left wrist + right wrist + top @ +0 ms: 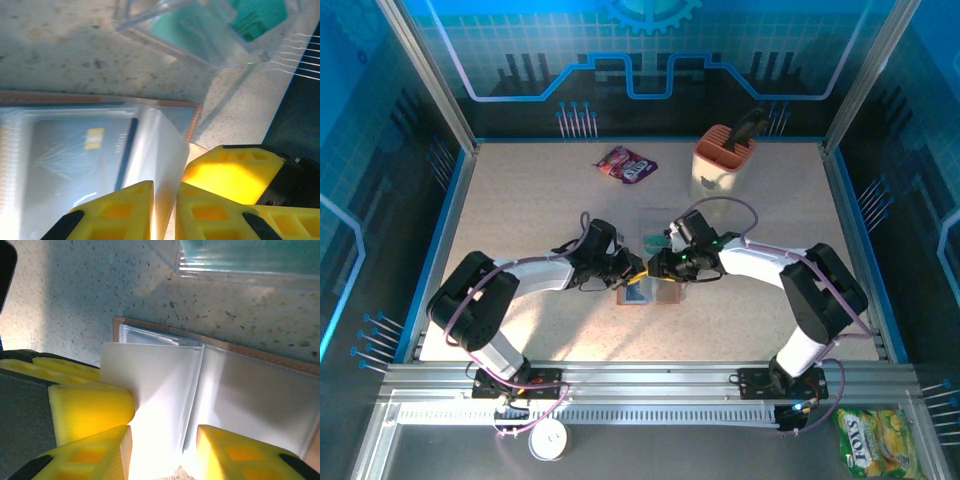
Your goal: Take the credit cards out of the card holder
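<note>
— Holder [665, 294]?
— Lying open on the table [520, 210], near of centre, between left gripper [166, 190] and right gripper [164, 432].
— Left one's grip?
— Nearly closed, pinching the free edge of a clear sleeve [160, 145] raised off the holder.
— Right one?
— Partway open, astride a white leaf [150, 375] of the holder, one finger [90, 410] touching it; no clamp visible.
— Cards?
— One card [82, 150] with a gold chip tucked in the holder's left half, just beside the left gripper. Teal cards [257, 17] apart, in a clear tray [200, 47] just far of the holder.
</note>
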`<state>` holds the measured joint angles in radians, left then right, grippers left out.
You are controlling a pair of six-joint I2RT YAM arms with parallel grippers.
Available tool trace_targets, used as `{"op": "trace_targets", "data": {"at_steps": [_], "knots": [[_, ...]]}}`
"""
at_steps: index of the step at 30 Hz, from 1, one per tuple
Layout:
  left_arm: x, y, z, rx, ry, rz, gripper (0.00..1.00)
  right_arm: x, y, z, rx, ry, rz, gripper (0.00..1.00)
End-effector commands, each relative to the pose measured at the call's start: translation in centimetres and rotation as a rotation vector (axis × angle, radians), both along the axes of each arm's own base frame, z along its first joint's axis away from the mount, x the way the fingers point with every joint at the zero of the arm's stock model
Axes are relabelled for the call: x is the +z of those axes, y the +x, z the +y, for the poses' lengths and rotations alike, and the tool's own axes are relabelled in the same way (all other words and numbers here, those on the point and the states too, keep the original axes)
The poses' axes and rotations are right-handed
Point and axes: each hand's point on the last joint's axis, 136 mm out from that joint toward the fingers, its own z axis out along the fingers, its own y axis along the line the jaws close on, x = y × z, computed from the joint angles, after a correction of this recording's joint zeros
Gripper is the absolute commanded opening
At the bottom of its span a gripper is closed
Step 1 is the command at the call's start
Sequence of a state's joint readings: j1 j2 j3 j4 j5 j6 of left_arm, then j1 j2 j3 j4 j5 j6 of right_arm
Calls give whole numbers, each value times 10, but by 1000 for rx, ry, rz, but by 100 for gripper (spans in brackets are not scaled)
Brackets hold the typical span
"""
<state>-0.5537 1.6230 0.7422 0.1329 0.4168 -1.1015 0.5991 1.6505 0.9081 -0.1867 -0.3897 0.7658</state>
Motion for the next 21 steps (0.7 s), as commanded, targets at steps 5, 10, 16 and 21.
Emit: {"op": "trace_targets", "data": {"at_steps": [5, 10, 16, 21], "knots": [[1, 0, -23, -52, 0, 22, 17, 24, 0, -16, -12, 20, -48, 41], [-8, -3, -29, -71, 24, 44, 17, 19, -7, -30, -30, 9, -38, 41], [-17, -5, -36, -84, 33, 63, 16, 17, -9, -39, -49, 13, -35, 41], [-21, -4, -41, -92, 34, 68, 17, 15, -12, -42, -57, 15, -32, 41]]}}
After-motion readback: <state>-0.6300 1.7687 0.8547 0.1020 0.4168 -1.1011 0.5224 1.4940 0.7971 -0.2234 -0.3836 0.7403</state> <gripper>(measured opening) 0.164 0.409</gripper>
